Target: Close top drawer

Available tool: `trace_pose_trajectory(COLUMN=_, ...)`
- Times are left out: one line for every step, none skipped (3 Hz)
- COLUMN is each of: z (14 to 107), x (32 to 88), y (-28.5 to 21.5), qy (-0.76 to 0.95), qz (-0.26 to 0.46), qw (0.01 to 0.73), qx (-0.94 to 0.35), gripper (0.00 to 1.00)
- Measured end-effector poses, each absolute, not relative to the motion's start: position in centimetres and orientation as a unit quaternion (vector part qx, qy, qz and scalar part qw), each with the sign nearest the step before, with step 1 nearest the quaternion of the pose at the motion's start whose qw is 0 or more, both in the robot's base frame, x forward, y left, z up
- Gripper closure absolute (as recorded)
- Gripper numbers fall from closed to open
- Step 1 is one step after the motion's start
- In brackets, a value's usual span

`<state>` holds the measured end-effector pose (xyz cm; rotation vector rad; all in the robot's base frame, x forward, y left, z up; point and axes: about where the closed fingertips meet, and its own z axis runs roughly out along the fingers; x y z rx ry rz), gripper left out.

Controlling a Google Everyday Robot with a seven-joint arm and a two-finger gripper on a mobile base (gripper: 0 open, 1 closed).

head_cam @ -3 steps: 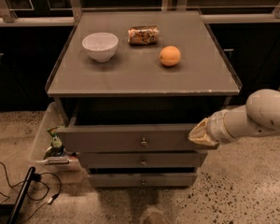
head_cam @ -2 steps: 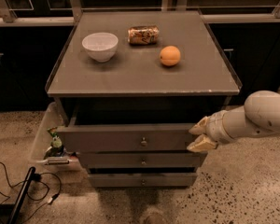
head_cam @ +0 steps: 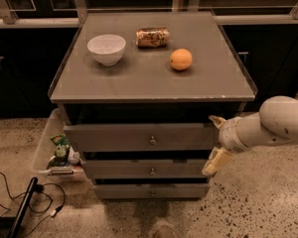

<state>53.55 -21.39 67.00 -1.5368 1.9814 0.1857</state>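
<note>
The top drawer [head_cam: 114,137] is a wide grey-brown front with a small round knob [head_cam: 152,141], just under the tabletop. It stands slightly out from the cabinet, with a dark gap above it. My gripper [head_cam: 214,142] comes in from the right on a white arm [head_cam: 273,123] and sits at the right end of the drawer front. Its fingers are spread, one fingertip [head_cam: 216,120] up near the drawer's top edge and the other [head_cam: 212,163] below it. It holds nothing.
Two slimmer drawers [head_cam: 149,170] lie below. On the tabletop [head_cam: 154,81] are a white bowl [head_cam: 107,48], a can lying on its side [head_cam: 152,37] and an orange [head_cam: 181,59]. A clear bin [head_cam: 44,152] with items stands to the left. Cables [head_cam: 20,197] lie on the floor.
The top drawer front has moved back toward the cabinet. My gripper stayed at its right end, and its fingers now stand wider apart.
</note>
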Motion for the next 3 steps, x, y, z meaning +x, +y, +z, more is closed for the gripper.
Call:
trace_pose_trajectory(z=67.1, x=53.2, y=-21.1, qy=0.745, qz=0.082, qw=0.308, qx=-0.585, gripper=0.00)
trace_pose_trajectory(z=69.2, x=50.0, y=-21.5, qy=0.741, qz=0.074, qw=0.308, qx=-0.591, gripper=0.00)
trace_pose_trajectory(z=73.6, x=45.4, y=-21.9, qy=0.732, qz=0.056, qw=0.322, qx=-0.598, gripper=0.00)
